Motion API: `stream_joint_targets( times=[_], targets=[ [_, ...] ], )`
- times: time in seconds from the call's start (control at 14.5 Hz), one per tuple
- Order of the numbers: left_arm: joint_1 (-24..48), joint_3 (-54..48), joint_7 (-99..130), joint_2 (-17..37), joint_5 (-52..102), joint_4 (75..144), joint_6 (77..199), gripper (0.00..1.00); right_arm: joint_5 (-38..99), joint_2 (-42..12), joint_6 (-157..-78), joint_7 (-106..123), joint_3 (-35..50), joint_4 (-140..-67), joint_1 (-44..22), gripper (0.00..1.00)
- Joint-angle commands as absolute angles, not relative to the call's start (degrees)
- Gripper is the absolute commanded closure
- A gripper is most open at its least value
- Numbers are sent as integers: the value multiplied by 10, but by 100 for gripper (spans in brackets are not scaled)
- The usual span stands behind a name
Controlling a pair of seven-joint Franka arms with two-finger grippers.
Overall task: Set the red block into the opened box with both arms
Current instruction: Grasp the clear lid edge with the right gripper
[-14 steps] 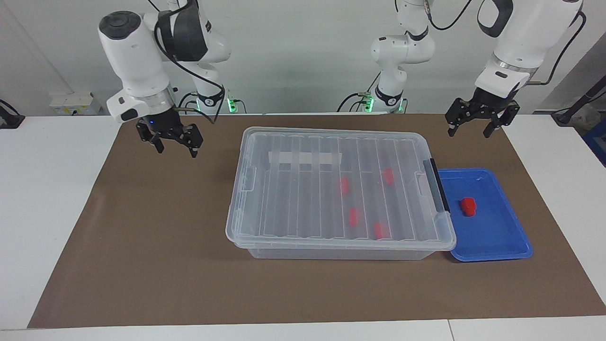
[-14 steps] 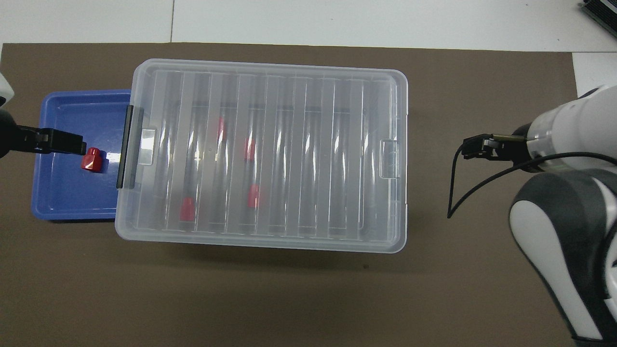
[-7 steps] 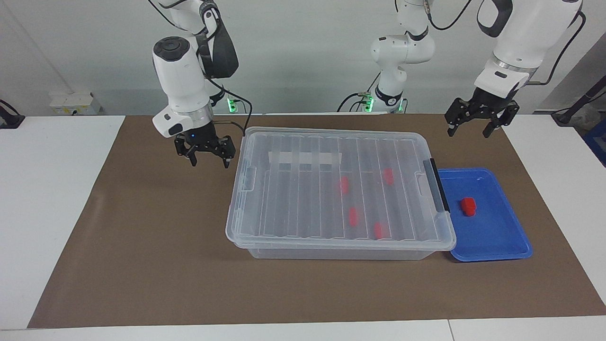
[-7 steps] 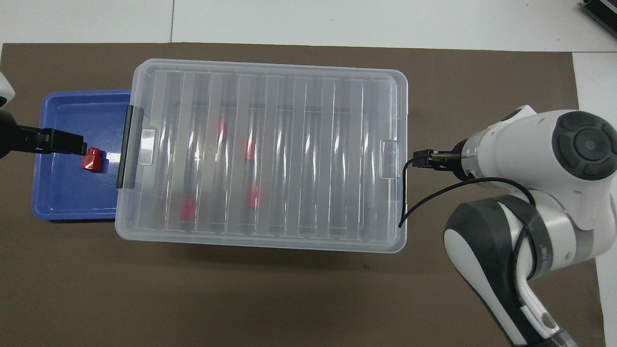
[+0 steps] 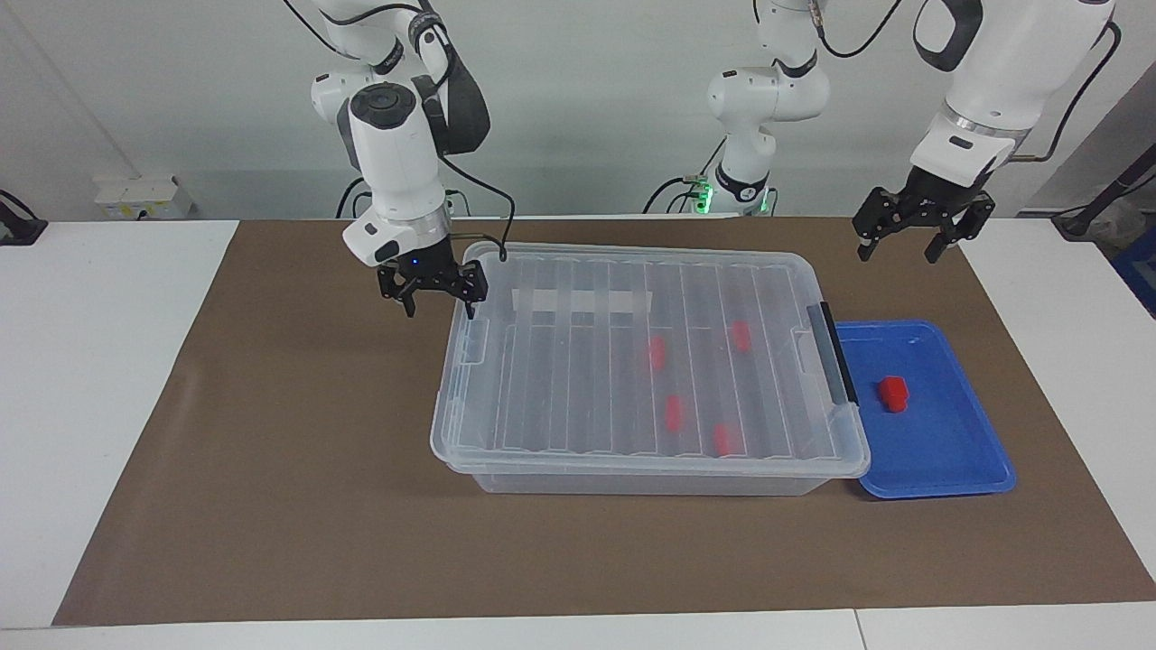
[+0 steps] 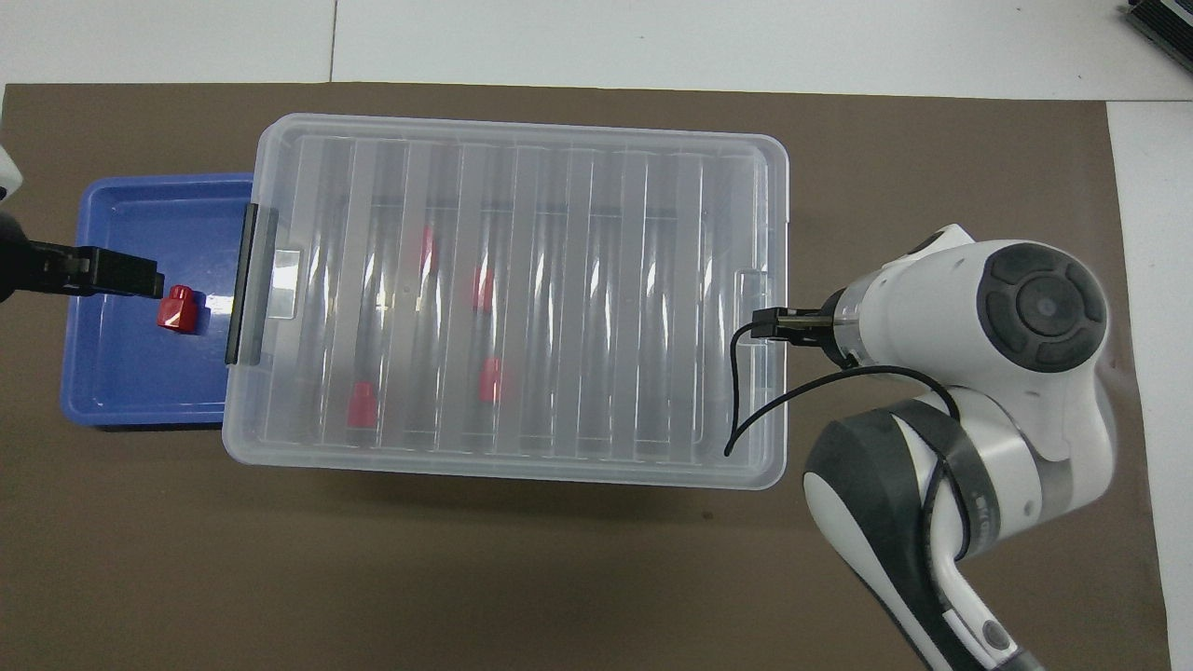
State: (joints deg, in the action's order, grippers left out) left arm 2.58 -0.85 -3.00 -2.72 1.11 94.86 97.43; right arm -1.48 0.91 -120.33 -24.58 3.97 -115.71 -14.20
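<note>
A red block (image 5: 893, 393) (image 6: 177, 308) lies alone in the blue tray (image 5: 948, 451) (image 6: 112, 373). The clear box (image 5: 560, 379) (image 6: 578, 280) has its ribbed lid lying on it, with the black latch bar (image 5: 838, 354) (image 6: 247, 284) at the tray end. Several more red blocks (image 5: 673, 411) show through the lid. My right gripper (image 5: 438, 305) hangs open over the box's rim at the right arm's end; I cannot tell whether it touches. My left gripper (image 5: 912, 244) (image 6: 149, 280) is open in the air, over the tray, holding nothing.
The box and tray sit side by side on a brown mat (image 5: 298, 469) (image 6: 466, 578) that covers the white table. In the overhead view the right arm's wrist and elbow (image 6: 988, 373) cover the mat at its end of the box.
The right arm has swung in from its end of the table to the box's rim, gripper still open. The left gripper has barely moved. Box, tray and blocks are unmoved.
</note>
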Motion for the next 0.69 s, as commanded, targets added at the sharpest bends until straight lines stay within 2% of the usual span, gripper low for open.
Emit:
stream_joint_targets(
  times=[0.0,0.34,0.62],
  targets=[
    [23,-9,-32,-38,14,961,977,0,-24,20,-1202,-250,40,-1176,-140,0],
    [22,-8,-31,-38,14,967,990,0,-25,35,-1174,-246,40,-1186,-119,0],
    [-11,-8,-39,-19,14,1015,1085,0,-25,47,-1158,-208,40,-1197,-92,0]
  ],
)
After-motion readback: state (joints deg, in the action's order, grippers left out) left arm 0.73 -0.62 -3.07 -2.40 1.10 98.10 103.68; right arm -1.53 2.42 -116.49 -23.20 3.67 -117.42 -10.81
